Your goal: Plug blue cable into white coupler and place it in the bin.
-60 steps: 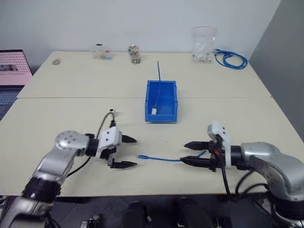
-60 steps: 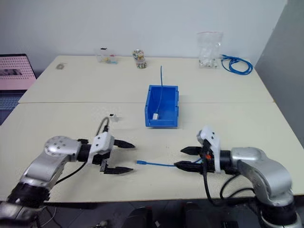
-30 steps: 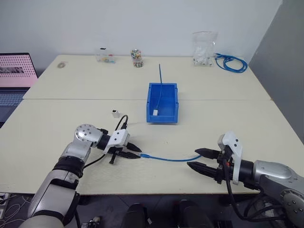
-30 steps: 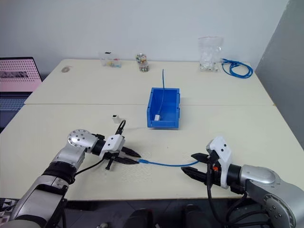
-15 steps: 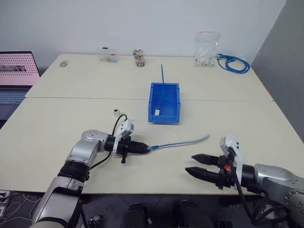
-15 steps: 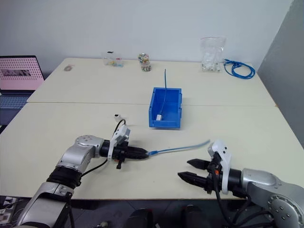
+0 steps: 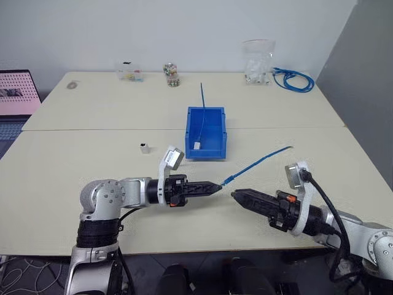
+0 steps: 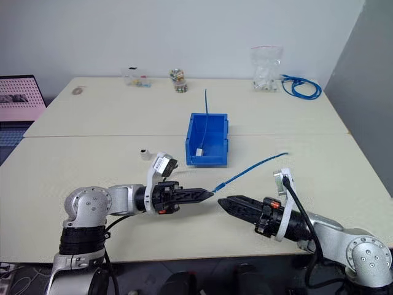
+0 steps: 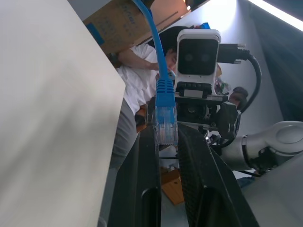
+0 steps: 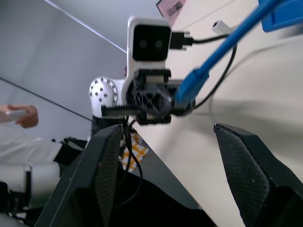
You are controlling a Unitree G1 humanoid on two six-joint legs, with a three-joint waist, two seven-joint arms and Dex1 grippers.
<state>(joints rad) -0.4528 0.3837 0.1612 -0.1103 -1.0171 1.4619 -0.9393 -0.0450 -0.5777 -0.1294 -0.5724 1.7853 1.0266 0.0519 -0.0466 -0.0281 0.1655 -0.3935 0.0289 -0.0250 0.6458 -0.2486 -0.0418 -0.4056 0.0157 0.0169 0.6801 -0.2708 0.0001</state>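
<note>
My left gripper [image 7: 215, 185] is shut on the plug end of the blue cable [image 7: 258, 161]. The cable is held level above the table's front, and its free end slants away to the right. In the left wrist view the clear plug [image 9: 165, 124] sits pinched between the two fingers. My right gripper [image 7: 235, 194] is open and holds nothing. It points at the left gripper, with its tips close to the plug. The white coupler [image 7: 144, 148] lies on the table, left of the bin [image 7: 205, 153].
Inside the bin stand another thin blue cable [image 7: 201, 101] and a white piece [image 7: 196, 145]. At the back edge are a clear bag [image 7: 258, 61], a coiled blue cable [image 7: 293, 78] and small jars [image 7: 171, 74]. A laptop [image 7: 15, 92] sits far left. A person's hand [image 10: 16, 116] is visible behind the robot.
The left gripper has carried the cable's plug up and toward the middle, and the cable is off the table. The right gripper has rolled and moved in toward the plug. The camera has shifted.
</note>
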